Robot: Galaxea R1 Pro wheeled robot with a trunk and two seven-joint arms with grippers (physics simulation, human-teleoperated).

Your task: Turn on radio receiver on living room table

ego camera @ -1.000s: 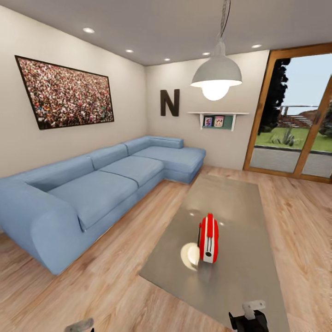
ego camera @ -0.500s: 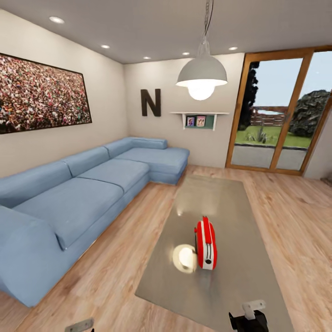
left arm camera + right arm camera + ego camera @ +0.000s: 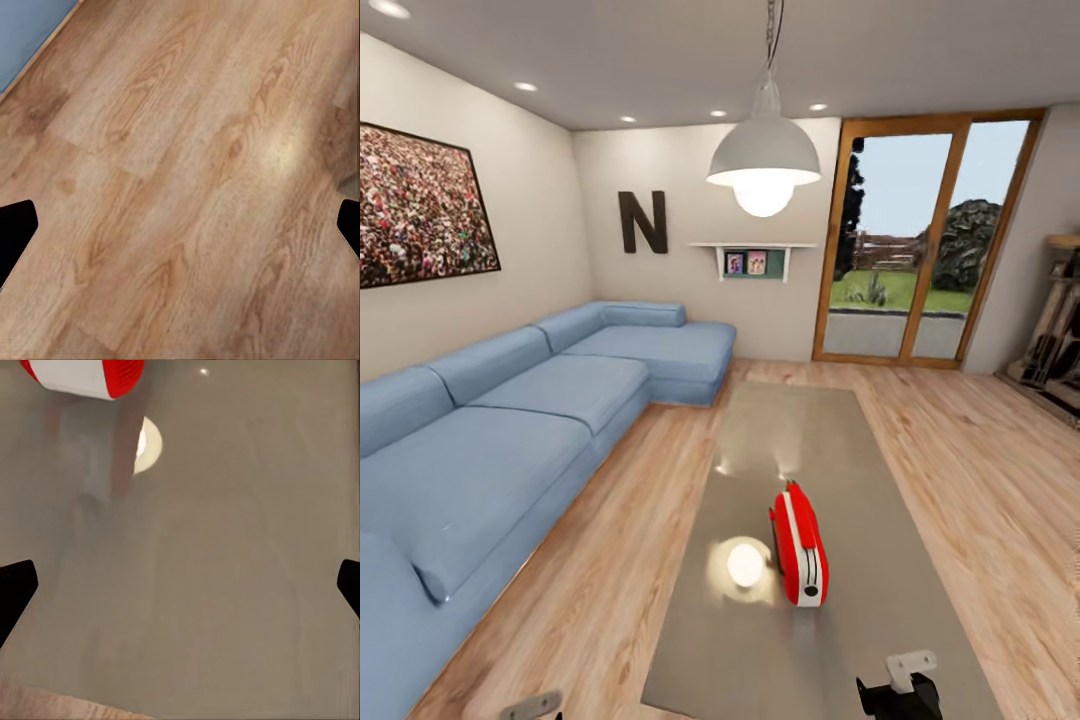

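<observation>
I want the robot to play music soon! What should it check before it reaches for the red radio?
1. Radio in sight: ok, it stands on the grey table.
2. Radio upright: ok, resting on its base.
3. Way to the radio free: ok, only bare tabletop between it and the right gripper.
4. Right jaws ready: ok, they stand wide open over the table.
5. Left gripper out of the way: ok, open over the wood floor.
6. Close enough to touch: not ok, the radio is still well ahead of both arms.
</observation>
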